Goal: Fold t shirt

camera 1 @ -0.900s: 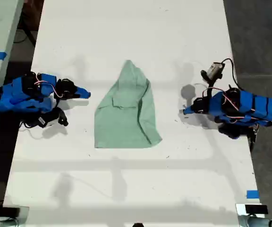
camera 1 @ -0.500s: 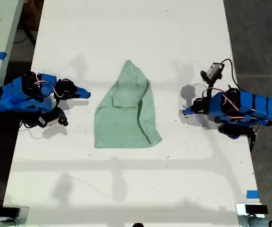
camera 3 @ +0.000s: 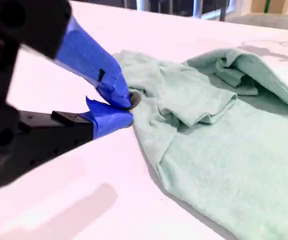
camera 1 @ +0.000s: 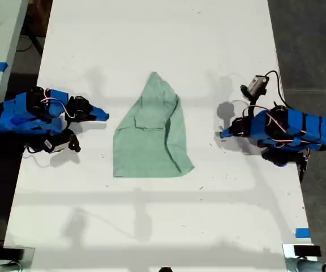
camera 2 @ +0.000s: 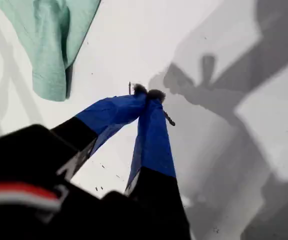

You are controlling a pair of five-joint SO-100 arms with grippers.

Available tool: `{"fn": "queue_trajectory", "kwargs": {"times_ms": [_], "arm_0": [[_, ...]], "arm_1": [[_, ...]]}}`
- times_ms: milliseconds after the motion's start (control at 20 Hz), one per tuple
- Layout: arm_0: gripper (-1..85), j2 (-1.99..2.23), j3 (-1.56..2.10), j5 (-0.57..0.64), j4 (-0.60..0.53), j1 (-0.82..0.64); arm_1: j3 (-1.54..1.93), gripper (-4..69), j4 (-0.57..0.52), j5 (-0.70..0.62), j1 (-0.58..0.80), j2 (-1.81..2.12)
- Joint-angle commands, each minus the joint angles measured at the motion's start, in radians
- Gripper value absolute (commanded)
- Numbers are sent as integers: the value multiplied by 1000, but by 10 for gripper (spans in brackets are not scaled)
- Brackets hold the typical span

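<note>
Step, as I judge it, pre-grasp: t shirt (camera 1: 151, 133) lies rumpled mid-desk (camera 1: 151, 45), untouched; my first gripper (camera 2: 148, 93) stands apart, fingers closed and empty; my second gripper (camera 3: 128, 109), likewise pinched empty beside the hem, must open to take it.

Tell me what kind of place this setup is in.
Probably a robotics lab or workshop bench: a plain white table on a dark floor, two blue arms with exposed wiring at its sides, blue tape markers, and only a t shirt laid out between them.
</note>
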Motion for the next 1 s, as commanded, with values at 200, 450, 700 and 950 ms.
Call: {"fn": "queue_trajectory", "kwargs": {"times_ms": [200, 450, 700, 950], "arm_0": [[114, -1123, -907, -336, 104, 362], [161, -1528, -1092, -420, 106, 407], [166, -1747, -1095, -457, 54, 368], [46, -1868, -1094, -425, -18, 325]], "arm_1": [[35, -1, 5, 18, 14, 11], [37, -1, 5, 15, 9, 11], [37, -1, 3, 12, 9, 11], [37, -1, 3, 12, 8, 11]]}}
